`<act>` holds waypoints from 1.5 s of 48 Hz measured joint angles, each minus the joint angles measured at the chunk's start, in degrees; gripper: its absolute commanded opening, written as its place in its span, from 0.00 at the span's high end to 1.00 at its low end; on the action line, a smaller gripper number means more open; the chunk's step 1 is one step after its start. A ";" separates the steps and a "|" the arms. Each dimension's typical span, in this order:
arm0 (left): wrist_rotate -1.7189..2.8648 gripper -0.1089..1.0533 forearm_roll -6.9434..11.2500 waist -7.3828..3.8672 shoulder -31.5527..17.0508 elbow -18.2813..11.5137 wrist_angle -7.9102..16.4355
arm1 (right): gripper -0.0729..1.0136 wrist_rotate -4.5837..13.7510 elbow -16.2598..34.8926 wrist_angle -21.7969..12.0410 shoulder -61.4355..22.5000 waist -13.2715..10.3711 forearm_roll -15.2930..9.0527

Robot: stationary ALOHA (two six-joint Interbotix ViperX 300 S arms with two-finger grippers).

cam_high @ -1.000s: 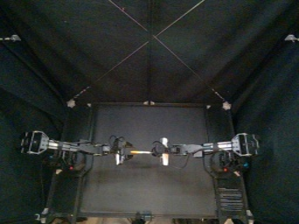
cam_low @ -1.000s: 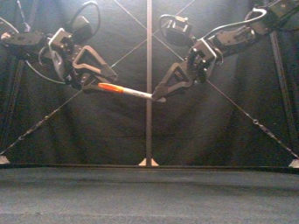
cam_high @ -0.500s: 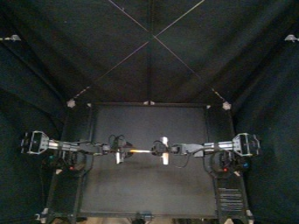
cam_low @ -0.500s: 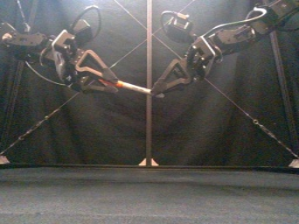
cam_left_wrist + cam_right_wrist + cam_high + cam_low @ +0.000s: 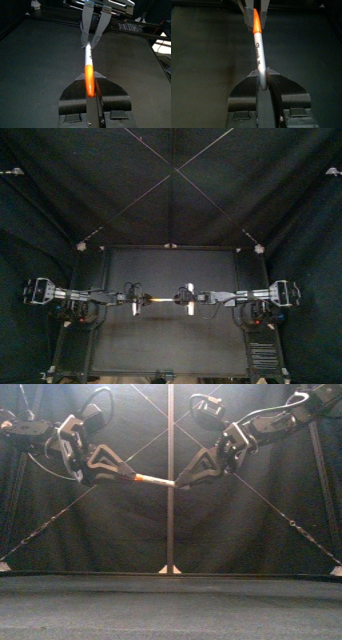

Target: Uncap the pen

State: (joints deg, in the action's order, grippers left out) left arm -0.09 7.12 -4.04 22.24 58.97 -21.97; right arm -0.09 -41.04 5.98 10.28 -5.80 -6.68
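Fingers (image 5: 75, 96) of the left gripper (image 5: 89, 80) are closed on the orange cap (image 5: 89, 86) of a slim, white-barrelled marker pen (image 5: 150, 480), which is held in the air well above the black tabletop (image 5: 167, 343). The fingers (image 5: 243, 92) of the right gripper (image 5: 261, 74) are closed on the white barrel at the pen's other end, so that the pen is spanned between the two grippers. Seen from the front, the pen is carried almost level, with the capped end at the left a little higher than the barrel end at the right. From above, it is seen to lie left to right over the middle of the tabletop, the left gripper (image 5: 139, 303) and the right gripper (image 5: 189, 303) facing each other along its length. The cap is seen joined to the barrel, with no gap between orange and white. Black print is visible on the barrel in the right wrist view, and it reads 'Sharpie'.
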 measured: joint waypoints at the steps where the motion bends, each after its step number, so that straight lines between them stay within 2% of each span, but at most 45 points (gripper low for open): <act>1: 0.00 0.67 0.00 0.09 0.18 0.09 0.00 | 0.50 0.00 -0.26 0.18 0.35 0.00 0.00; 9: 0.00 0.67 -0.09 0.09 2.29 0.79 -0.44 | 0.50 0.18 -2.29 1.85 3.25 0.00 0.09; 10: -0.18 0.67 -0.09 0.00 2.55 0.88 -0.35 | 0.50 0.18 -2.55 2.02 3.69 -0.09 0.09; 12: 0.18 0.67 0.09 -0.09 3.69 2.55 0.09 | 0.50 0.35 -4.22 1.76 5.01 -0.18 0.26; 23: 0.00 0.67 0.18 -0.35 8.53 6.06 0.18 | 0.50 0.44 -7.38 2.11 8.53 -0.62 0.53; 35: 0.09 0.67 0.18 -0.26 14.85 9.58 0.26 | 0.50 0.44 -8.44 2.11 9.84 -0.62 0.79; 43: 0.09 0.67 0.18 -0.09 17.23 11.25 0.62 | 0.50 0.44 -8.53 2.11 9.84 -0.62 0.79; 72: 0.00 0.67 0.18 0.00 17.31 11.34 0.62 | 0.50 0.44 -8.53 2.11 9.93 -0.62 0.62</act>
State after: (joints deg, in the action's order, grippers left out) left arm -0.09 7.29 -4.04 39.55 70.31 -21.36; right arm 0.35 -49.57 8.09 20.21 -6.42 -6.06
